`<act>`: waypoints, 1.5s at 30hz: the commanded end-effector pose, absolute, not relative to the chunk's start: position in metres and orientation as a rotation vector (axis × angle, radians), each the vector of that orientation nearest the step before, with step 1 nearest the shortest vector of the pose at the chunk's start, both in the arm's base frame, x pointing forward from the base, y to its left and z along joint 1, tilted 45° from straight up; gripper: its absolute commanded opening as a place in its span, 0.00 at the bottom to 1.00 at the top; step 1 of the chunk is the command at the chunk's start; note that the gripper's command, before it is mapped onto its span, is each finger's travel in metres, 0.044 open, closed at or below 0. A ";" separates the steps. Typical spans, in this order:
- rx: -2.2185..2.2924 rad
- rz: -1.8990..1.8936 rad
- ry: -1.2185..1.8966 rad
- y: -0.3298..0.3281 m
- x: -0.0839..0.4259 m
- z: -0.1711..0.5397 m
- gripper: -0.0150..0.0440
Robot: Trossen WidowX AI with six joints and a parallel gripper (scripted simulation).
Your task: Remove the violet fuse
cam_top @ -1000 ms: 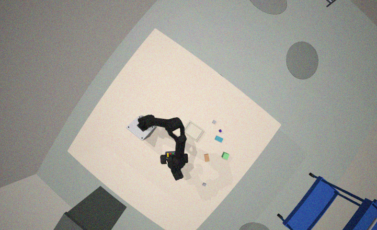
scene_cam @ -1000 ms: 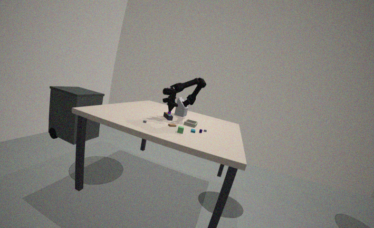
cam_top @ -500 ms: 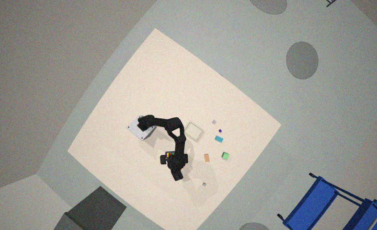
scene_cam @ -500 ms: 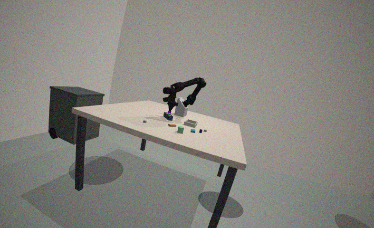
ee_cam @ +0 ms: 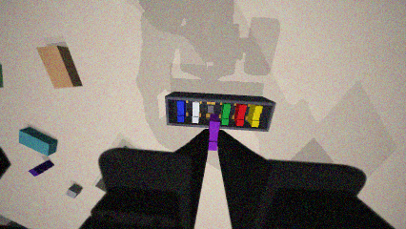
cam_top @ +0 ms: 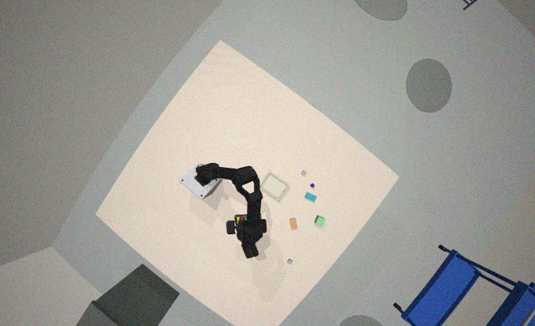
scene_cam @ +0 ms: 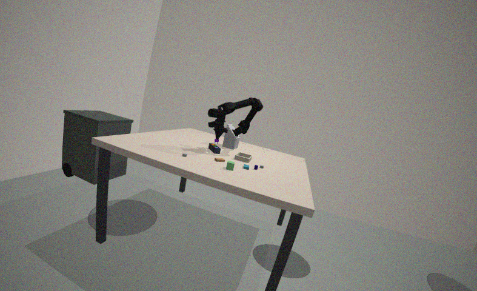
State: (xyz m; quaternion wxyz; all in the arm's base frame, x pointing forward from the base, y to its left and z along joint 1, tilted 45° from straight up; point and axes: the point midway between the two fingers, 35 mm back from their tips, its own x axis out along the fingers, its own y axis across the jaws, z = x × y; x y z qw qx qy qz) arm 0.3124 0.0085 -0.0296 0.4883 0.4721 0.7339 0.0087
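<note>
The claw (ee_cam: 213,143) is closed on the violet fuse (ee_cam: 213,134), which is held upright between the two black fingertips. Directly below the claw, the dark fuse block (ee_cam: 219,97) is seen on the pale worktop (ee_cam: 334,57), with blue, white, green, red and yellow fuses seated in it and one slot bare under the held fuse. In the exterior view, the fuse is lifted clear above the block. The tray (cam_top: 274,186) sits beside the arm, apart from the claw.
</note>
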 end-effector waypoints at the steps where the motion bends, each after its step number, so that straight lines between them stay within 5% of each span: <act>1: 1.137 0.023 1.773 0.005 0.315 -0.025 0.25; 34: 1.144 0.030 1.775 0.158 0.288 0.128 0.25; 45: 1.145 0.032 1.777 0.165 0.286 0.127 0.25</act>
